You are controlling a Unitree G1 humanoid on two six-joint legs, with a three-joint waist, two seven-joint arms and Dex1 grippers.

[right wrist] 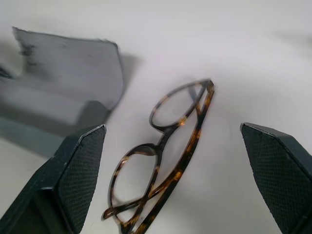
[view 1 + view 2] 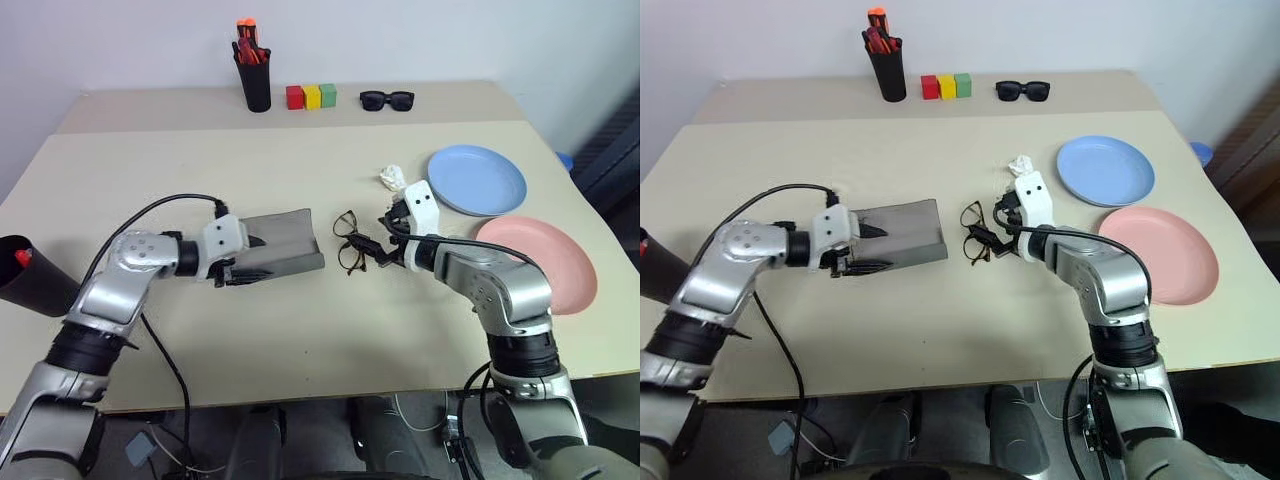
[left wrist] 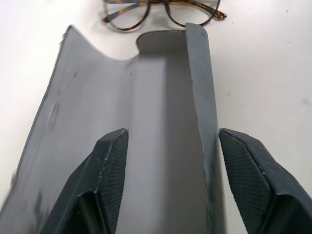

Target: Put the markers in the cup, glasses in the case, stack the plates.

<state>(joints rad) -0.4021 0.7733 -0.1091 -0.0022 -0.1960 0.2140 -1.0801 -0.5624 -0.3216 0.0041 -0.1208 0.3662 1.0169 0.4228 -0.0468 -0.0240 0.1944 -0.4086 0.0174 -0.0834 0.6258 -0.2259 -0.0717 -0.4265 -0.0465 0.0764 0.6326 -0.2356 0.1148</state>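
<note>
While lying open on the beige table (image 2: pixel 300 330), grey glasses case (image 2: pixel 285 243): lid raised, hollow interior facing up, near table centre. Left gripper (image 3: pixel 168 161) at the case's near end, fingers (image 3: pixel 109 170) spread apart, one inside the trough, the other outside the case's side wall, straddling that wall; firm contact not discernible.

Tortoiseshell-rimmed glasses (image 1: pixel 165 156): clear lenses, arms folded, flat on the table just beside the case's far end, apart from it. Right gripper (image 1: pixel 175 180) low over the glasses, fingers (image 1: pixel 73 170) wide open on either side of the frame, not touching it.

Light blue plate (image 2: pixel 477 179): on the table to the right, beyond the right arm. Salmon pink plate (image 2: pixel 545 262): just beside the blue one, nearer the table's front edge, unstacked.

Black cup (image 2: pixel 30 277): at the table's left edge, tilted, red-orange marker (image 2: pixel 22 257) showing at its mouth.

Crumpled white scrap (image 2: pixel 391 176): between glasses and blue plate.

Back of table: tall black pen pot (image 2: pixel 254 83) holding orange-red pens (image 2: pixel 248 42); red, yellow and green blocks (image 2: pixel 311 96) in a row; black sunglasses (image 2: pixel 386 99).
</note>
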